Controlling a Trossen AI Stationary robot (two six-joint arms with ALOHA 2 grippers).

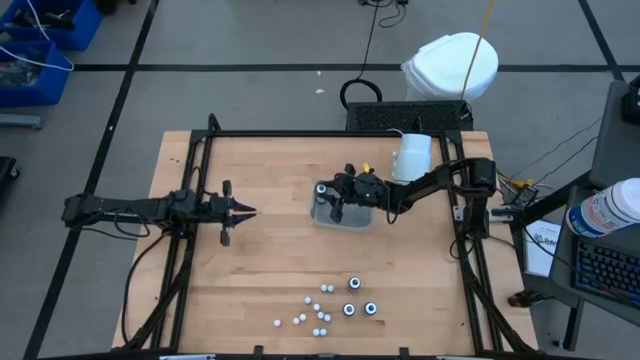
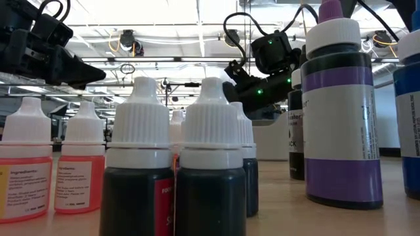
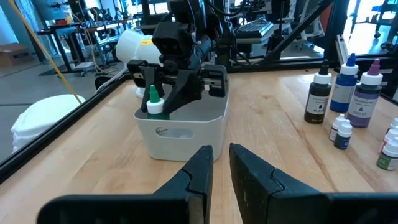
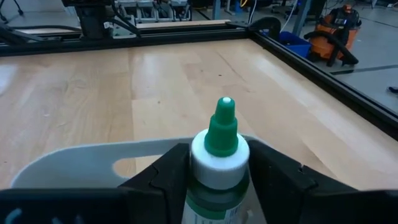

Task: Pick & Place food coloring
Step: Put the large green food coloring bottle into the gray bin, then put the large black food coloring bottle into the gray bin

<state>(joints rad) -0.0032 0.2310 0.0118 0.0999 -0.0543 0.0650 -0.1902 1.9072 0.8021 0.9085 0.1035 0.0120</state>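
**Green-Topped Bottle Goes Into the Tray**

The right claw (image 1: pixel 333 197) hangs over the grey tray (image 1: pixel 345 219) near the middle of the worktop (image 1: pixel 270 260), its fingers (image 4: pixel 283 177) on either side of a green-tipped food coloring bottle (image 4: pixel 219 163). The placing step looks to be in hand: the bottle stands upright inside the tray's left end, and the fingers appear to sit just off its white collar rather than pressing it, though whether the grip has let go cannot be told for sure. The next move likely calls for a clean parting of the fingers and a straight lift, so the bottle is not tipped.

The left claw (image 1: pixel 240 211) waits well to the left, fingers narrow and holding nothing.

The high view shows the remaining bottles (image 1: pixel 354 296) clustered at the near edge. The left wrist view shows the tray's side and the bottle's height inside it; the low view shows labels on the near bottles up close.
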